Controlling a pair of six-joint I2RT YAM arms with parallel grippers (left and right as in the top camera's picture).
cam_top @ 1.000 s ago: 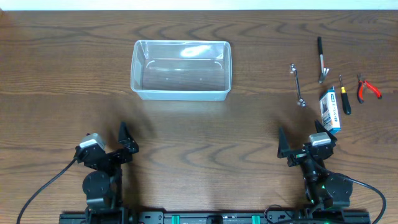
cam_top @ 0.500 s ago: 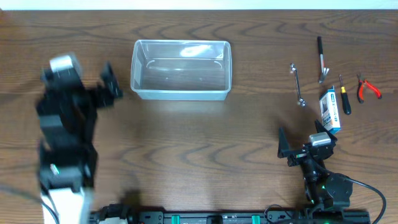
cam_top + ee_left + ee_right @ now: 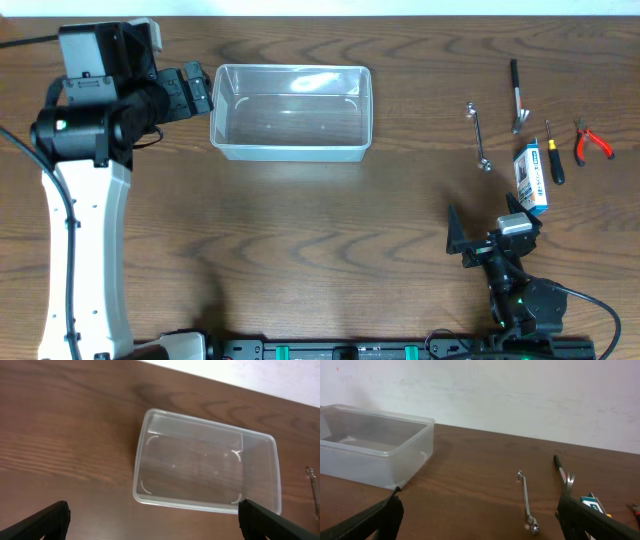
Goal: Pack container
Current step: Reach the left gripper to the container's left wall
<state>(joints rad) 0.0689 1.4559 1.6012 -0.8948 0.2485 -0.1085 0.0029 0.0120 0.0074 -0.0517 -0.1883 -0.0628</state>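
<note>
The container (image 3: 290, 152) is a clear plastic tub at the back centre of the table, with nothing in it. My left gripper (image 3: 197, 90) is open and empty, raised just left of the tub's left end. In the left wrist view the tub (image 3: 200, 506) lies below and ahead of the open fingers (image 3: 155, 525). My right gripper (image 3: 485, 215) is open and empty, low near the front right. The right wrist view shows its open fingers (image 3: 480, 525) with the tub (image 3: 375, 467) far to the left.
Hand tools lie at the right back: a silver wrench (image 3: 479, 135) (image 3: 527, 502), a black-handled tool (image 3: 516, 95) (image 3: 562, 472), a screwdriver (image 3: 553, 155), red pliers (image 3: 592, 143) and a blue-white box (image 3: 531, 178) (image 3: 592, 502).
My left arm has risen from its low pose at the front left and swung to the back, ending beside the tub's left end. The right arm has not moved.
</note>
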